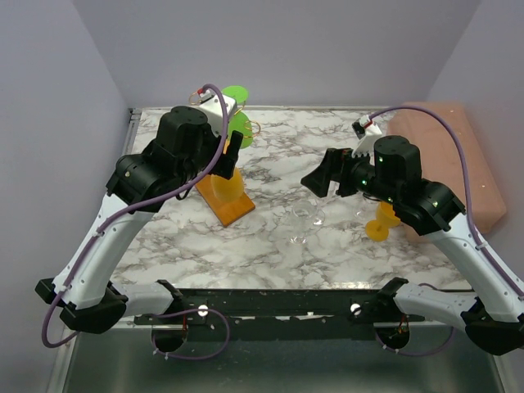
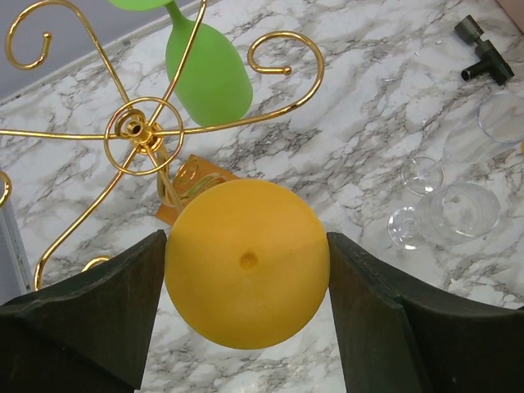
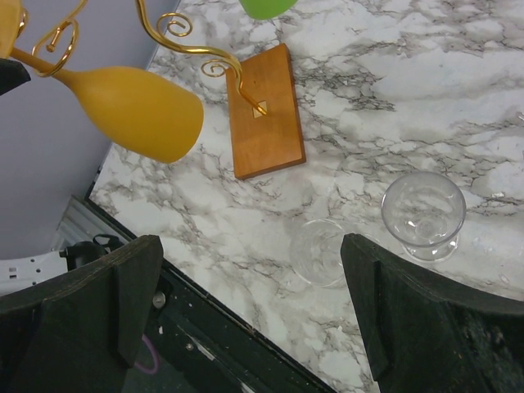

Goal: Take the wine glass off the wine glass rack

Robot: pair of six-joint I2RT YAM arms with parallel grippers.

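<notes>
One yellow wine glass (image 2: 246,282), foot clamped inside left claw (image 2: 247,250)

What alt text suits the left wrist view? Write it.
An orange wine glass is clasped between the dark fingers of the left gripper. Beyond, a green glass hangs from the gold wire rack above a marble table.

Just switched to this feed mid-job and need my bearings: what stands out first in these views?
A yellow wine glass fills the left wrist view, gripped by the left hand while hanging from the gold wire rack. A green wine glass hangs on the rack's far side, and clear glasses lie on the marble table to the right.
</notes>
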